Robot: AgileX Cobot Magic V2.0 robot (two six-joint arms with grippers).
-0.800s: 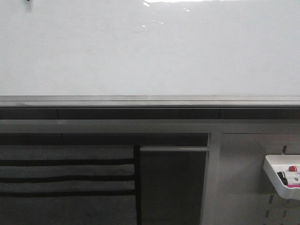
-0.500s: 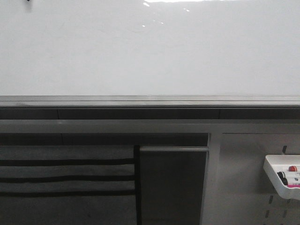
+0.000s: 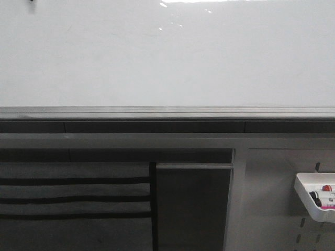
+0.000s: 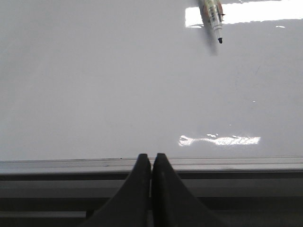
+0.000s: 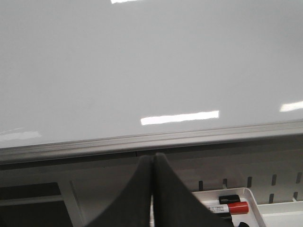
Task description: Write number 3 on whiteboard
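Nothing has moved; both arms' jaws pressed together before the blank whiteboard [image 3: 167, 57].

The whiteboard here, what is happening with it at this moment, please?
Nothing is being handled. The whiteboard is blank, with no 3 written yet. The left gripper and the right gripper both have their fingers closed on nothing, near the board's lower frame. One uncapped marker is seen against the board's upper area; more markers lie in a white tray on the pegboard.
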